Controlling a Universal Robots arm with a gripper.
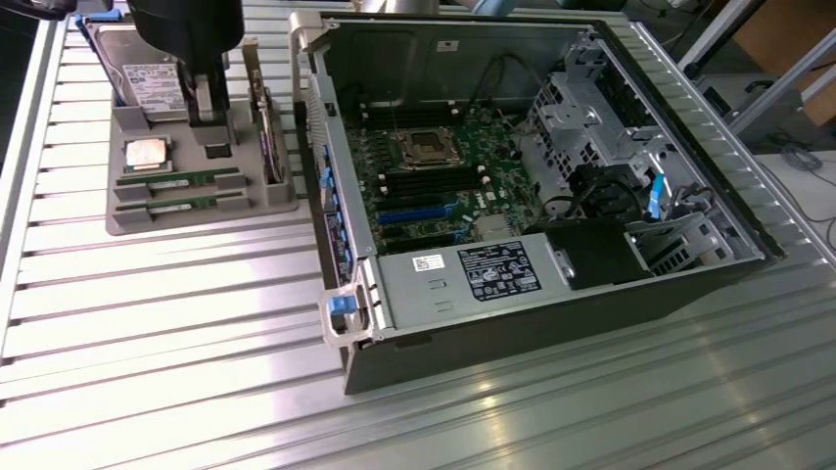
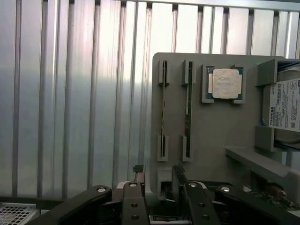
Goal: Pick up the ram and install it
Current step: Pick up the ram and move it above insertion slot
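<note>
So the whole setup sits on a ribbed aluminium table (image 1: 157,323), all long parallel grooves with a dull shine. Toward the surface's left edge in the exterior view there's one grey matte plastic holder (image 1: 131,220), blocky, with slots and pockets moulded in. It carries one silver hard drive (image 1: 155,83) with a white label along its far edge, one square processor (image 1: 144,154) with a flat metal lid, and two ram sticks standing on edge in parallel slots near the holder's front edge. They're thin green boards: the inner ram stick (image 1: 176,179) runs just beside the processor, and the outer ram stick (image 1: 180,204) is closest to the front edge. One more green board (image 1: 270,132) stands upright along the holder's right edge. The gripper (image 2: 158,169) is black metal with bolted linkages. Its two fingers (image 2: 138,169) are spread apart with nothing between them, hanging above the holder just past the sticks' ends on that right-edge side. It's touching neither stick, and the outer one roughly lines up with the gap. On the right is one open dark steel computer case (image 1: 523,343) with a green motherboard (image 1: 444,186) and a boxy silver power supply (image 1: 444,284) inside.
</note>
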